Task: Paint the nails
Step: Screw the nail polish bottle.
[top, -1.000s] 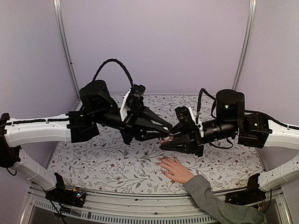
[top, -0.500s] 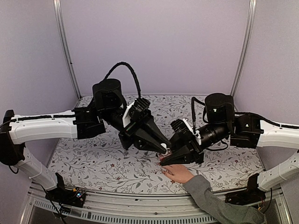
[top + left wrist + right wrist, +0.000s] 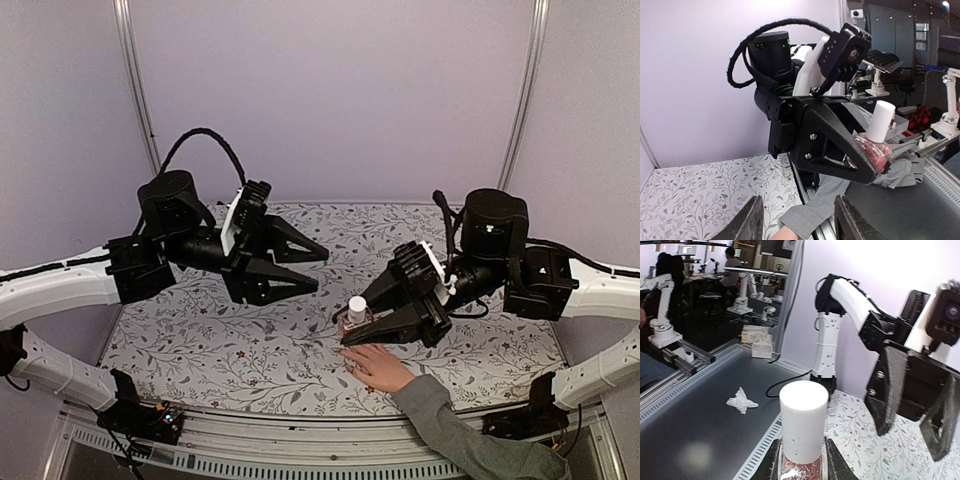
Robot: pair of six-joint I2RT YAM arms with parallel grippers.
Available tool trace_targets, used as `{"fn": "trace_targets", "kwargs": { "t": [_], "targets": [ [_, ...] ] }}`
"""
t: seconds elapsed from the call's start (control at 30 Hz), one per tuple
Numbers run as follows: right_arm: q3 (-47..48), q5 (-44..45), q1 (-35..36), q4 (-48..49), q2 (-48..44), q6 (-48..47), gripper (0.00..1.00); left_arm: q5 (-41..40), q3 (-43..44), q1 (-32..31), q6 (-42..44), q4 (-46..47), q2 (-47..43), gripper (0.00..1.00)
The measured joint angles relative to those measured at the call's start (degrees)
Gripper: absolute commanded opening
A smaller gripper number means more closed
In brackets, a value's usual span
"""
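Left gripper (image 3: 322,272): black two-finger claw, now well to the left of the small clear glass bottle of pink polish (image 3: 357,322). Half a second ago its tips were pinched at the bottle's top. The jaws are now spread with nothing between them.
Cap (image 3: 356,305): white plastic cylinder, still seated on the bottle, which stands upright.
Right gripper (image 3: 350,330): black claw pressed onto the bottle's pink body, same hold as a second ago.
Hand (image 3: 378,368): light-skinned, in a grey sleeve (image 3: 450,425), flat on the floral-print tabletop (image 3: 200,350) just nearside of the bottle.
Nails (image 3: 346,353): tiny and pale, at the fingertips close under the bottle. Too small to tell whether any are coated.
Reading: the left claw lets go without taking the cap, so no brush is out. Painting judged not yet begun. The cap likely needs another grasp.
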Motion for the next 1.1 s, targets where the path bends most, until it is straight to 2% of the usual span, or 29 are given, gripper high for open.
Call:
{"fn": "trace_targets", "kwargs": {
  "t": [0.1, 0.33, 0.53, 0.8, 1.0, 1.1],
  "targets": [
    [0.00, 6.32, 0.00, 0.72, -0.15, 0.72, 0.00, -4.76, -2.73, 0.00, -2.10, 1.40, -3.21, 0.53],
    [0.00, 31.54, -0.02, 0.92, -0.09, 4.33, 0.00, -18.82, -7.41, -0.61, -7.15, 6.03, -7.41, 0.53],
    [0.11, 47.56, -0.02, 1.01, 1.73, 5.81, 0.00, -32.26, -7.98, -4.55, -9.29, 9.81, -6.38, 0.54],
    [1.25, 57.72, -0.02, 0.35, 5.18, 6.62, 0.00, -43.89, -4.39, -7.85, -12.04, 12.50, 2.27, 0.53],
    [1.55, 59.78, -0.02, -0.02, 5.27, 6.69, 0.00, -49.83, -1.57, -8.48, -13.46, 12.61, 6.54, 0.49],
    [1.55, 60.37, -0.02, -0.31, 5.27, 6.71, 0.00, -52.00, -1.18, -8.57, -13.88, 12.70, 6.93, 0.44]
  ]
}}
